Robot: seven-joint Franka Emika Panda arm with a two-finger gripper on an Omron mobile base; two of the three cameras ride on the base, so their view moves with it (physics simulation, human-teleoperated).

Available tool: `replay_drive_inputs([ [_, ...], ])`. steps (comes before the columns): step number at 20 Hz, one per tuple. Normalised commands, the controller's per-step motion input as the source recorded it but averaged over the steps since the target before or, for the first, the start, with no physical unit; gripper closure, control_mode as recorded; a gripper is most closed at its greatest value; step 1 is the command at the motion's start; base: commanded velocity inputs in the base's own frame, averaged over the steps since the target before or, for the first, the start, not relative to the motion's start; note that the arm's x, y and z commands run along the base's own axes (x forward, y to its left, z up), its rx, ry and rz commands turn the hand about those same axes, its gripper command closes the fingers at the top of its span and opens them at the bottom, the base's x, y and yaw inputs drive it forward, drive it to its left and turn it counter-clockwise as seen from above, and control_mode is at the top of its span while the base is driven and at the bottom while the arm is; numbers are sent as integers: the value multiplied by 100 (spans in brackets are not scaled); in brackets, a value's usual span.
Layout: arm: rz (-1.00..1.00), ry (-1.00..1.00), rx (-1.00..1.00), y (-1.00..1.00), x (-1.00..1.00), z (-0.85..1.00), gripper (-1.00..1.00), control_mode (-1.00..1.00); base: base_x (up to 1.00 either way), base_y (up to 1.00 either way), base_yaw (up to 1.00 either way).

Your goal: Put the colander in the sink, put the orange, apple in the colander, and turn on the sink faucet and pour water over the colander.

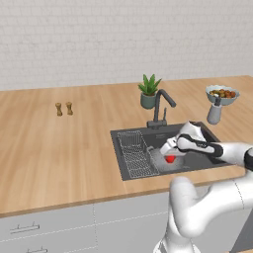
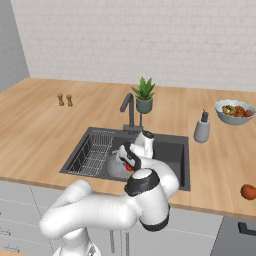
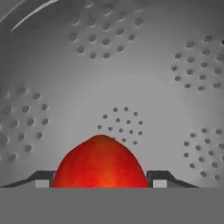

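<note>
From the hand view I see the gripper pinching the apple just over the perforated floor of the colander. The right base view adds the orange, well apart on the counter right of the sink.

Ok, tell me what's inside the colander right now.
The apple sits between the end effector fingertips, over the perforated colander bottom. The floor beneath the apple is bare. The orange lies on the counter.
</note>
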Motion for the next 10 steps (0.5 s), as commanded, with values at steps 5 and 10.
replay_drive_inputs([
  [5,0,6,-1,15,21,-59,100,-100,0,0,0],
  [10,0,-2,0,0,-3,-13,-100,-100,0,0,0],
])
